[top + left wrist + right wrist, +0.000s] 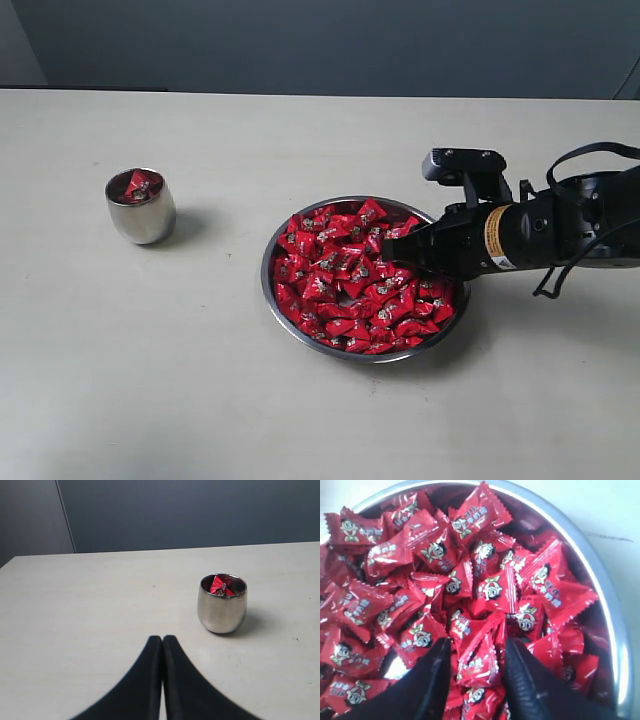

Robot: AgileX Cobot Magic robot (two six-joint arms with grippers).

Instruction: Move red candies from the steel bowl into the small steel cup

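Candy transfer under way on a pale table (pixel 150 400): the right gripper (pixel 402 250) reaches in from the right and dips into the steel bowl (pixel 266 275), its black fingers (pixel 432 680) just over the red candies (pixel 345 285) heaped there. The wrist view shows the fingers parted by a narrow gap, with one wrapped candy (pixel 477 662) lying between them; whether they are pinching it cannot be told. The small steel cup (pixel 140 215) stands upright, well apart from the bowl and to its left in the exterior view, with a few red candies visible at its mouth. The left gripper (pixel 161 640) hangs above the table near the cup, fingers pressed together with nothing between them.
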